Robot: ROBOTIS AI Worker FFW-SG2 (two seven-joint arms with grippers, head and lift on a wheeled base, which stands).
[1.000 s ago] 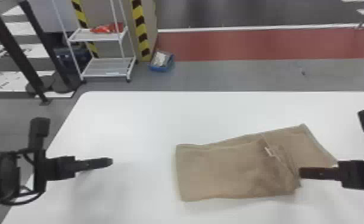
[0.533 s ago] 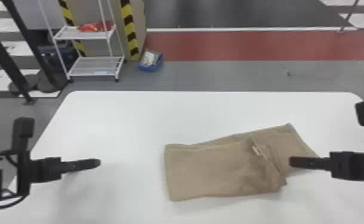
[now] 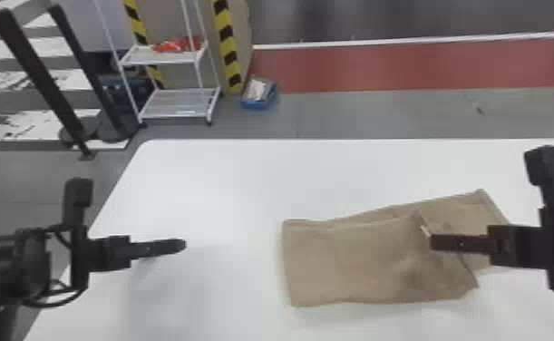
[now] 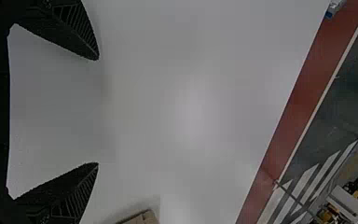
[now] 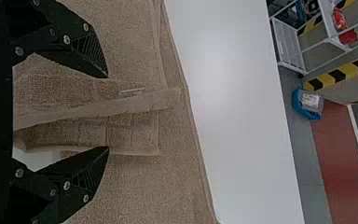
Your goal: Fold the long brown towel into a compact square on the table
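Note:
The brown towel (image 3: 352, 263) lies on the white table in the head view, part of it folded over in layers and one corner stretching out to the upper right. My right gripper (image 3: 433, 242) is over the folded edge near a small white tag. In the right wrist view, my right gripper (image 5: 108, 112) stands open, with the edge of the towel (image 5: 135, 105) between and beyond its fingers. My left gripper (image 3: 184, 245) is left of the towel, above bare table. Seen from its own wrist, the left gripper (image 4: 98, 111) is open and holds nothing; a bit of towel (image 4: 142, 218) shows nearby.
The white table (image 3: 225, 181) has bare surface left of and behind the towel. Beyond its far edge stand a white shelf rack (image 3: 176, 102) and a blue bin (image 3: 259, 94) on the floor. Black posts (image 3: 40, 77) rise at the far left.
The head view has shifted, first one way and then back. My right gripper has moved left relative to the towel, from beside the folded edge to over it. The towel looks unchanged.

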